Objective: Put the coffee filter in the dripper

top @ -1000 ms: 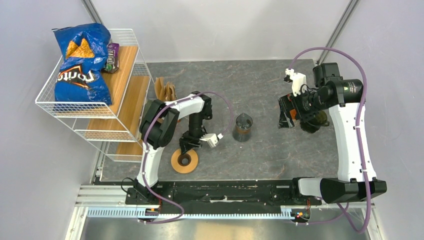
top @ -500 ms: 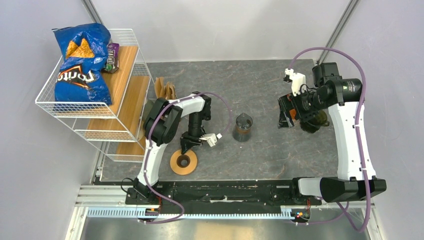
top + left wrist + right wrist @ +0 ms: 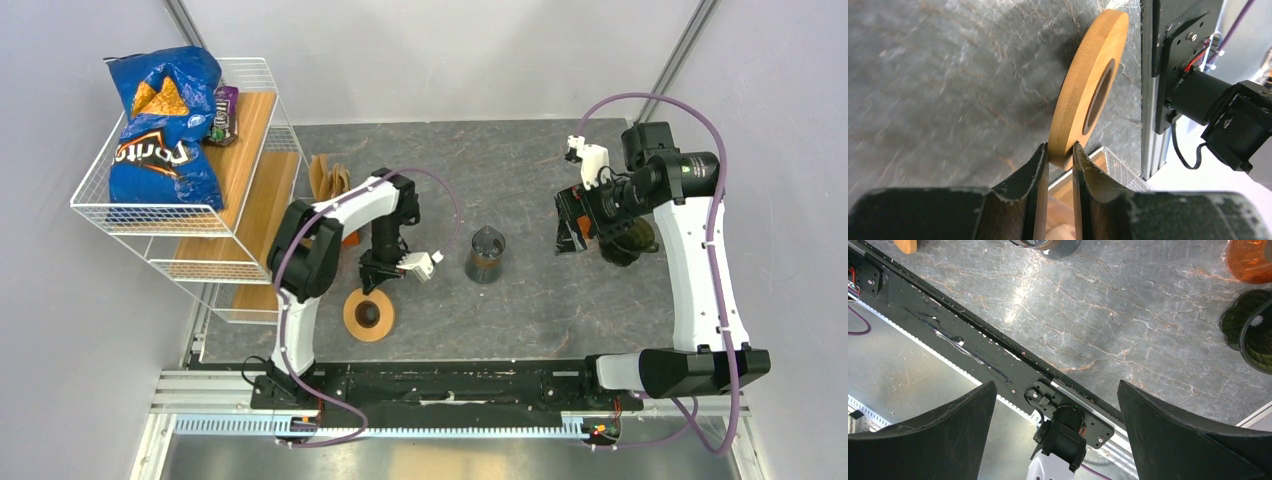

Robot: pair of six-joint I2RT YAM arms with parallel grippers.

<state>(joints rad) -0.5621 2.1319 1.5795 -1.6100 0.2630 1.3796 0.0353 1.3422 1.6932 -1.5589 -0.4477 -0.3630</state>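
— Starting with the left gripper (image 3: 1060,150). Holding anything?

— Yes. Pinching the rim of the wooden ring (image 3: 352,318) between jaws closed on it, one finger (image 3: 1035,180) against each flat face. Seen almost edge-on from the left wrist.

— Lying flat on the desk (image 3: 520,170), or lifted?

— Hard to tell. Looks flat from above, near the front left of the desk. From the wrist, throws a dark shadow on the stone beside it.

— And the right gripper (image 3: 1055,385)?

— Spread wide, gripping nothing. Hanging above the right side of the desk, looking down at bare stone and the black front rail (image 3: 973,355).

— Where to look for the coffee filters (image 3: 330,178)?

— Back left of the desk. Brown paper, fanned a little, just beside the wire rack (image 3: 150,215). Touched by neither gripper, and well apart from the ring.

— And the glass cone (image 3: 486,255)?

— Standing upright mid-desk, between the two arms, apart from both grippers and from the ring.

— Anything else worth noting?

— Over on the right, a dark green round piece (image 3: 1235,322), partly under the right arm, with an orange cup (image 3: 1250,260) near it in the right wrist view. Up on the rack, a blue chip bag (image 3: 165,130) and a small purple packet (image 3: 225,112) beside it.
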